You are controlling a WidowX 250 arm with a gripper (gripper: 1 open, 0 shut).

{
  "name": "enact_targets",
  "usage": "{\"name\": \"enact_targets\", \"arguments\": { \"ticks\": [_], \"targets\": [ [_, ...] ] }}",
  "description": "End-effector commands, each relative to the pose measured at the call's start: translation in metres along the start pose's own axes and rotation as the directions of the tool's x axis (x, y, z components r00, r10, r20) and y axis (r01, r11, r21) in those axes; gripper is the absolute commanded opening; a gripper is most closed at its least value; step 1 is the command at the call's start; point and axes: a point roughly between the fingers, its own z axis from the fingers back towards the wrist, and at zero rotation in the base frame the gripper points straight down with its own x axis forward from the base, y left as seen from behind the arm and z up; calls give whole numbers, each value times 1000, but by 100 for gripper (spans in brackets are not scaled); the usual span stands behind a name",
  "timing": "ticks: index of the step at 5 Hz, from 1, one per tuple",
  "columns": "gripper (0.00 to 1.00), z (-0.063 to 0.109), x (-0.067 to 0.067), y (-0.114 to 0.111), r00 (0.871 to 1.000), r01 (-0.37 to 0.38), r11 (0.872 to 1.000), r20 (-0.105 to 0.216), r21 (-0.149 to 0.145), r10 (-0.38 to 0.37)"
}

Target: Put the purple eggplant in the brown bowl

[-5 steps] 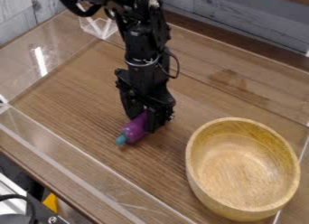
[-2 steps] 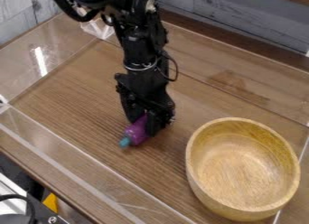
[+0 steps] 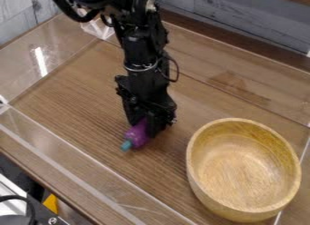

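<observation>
Eggplant placement waits on the wooden bowl (image 3: 244, 168), empty at lower right. Well left of it, the gripper (image 3: 145, 125) points down, fingers clasped around the eggplant (image 3: 140, 135), which lies on the table, stem end toward lower left.

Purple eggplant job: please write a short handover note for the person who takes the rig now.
Gripper: pointing straight down over the eggplant, jaws on either side of it; a firm grip cannot be confirmed.
Small glossy purple eggplant with teal stem cap: lying on the wooden table, left of the bowl, under the gripper.
Large round light-brown wooden bowl: empty, at the right.
Done: gripper brought down onto the eggplant.
Left: secure the grip, lift, carry right, release in the bowl.
</observation>
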Motion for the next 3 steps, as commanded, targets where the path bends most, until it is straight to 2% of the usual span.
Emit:
{"name": "enact_targets", "arguments": {
  "ticks": [1,3],
  "targets": [
    [0,21,5,-2,998,-15,1000,58,2,15],
    [0,42,3,-23,995,-51,998,83,-36,54]
  ]
}}
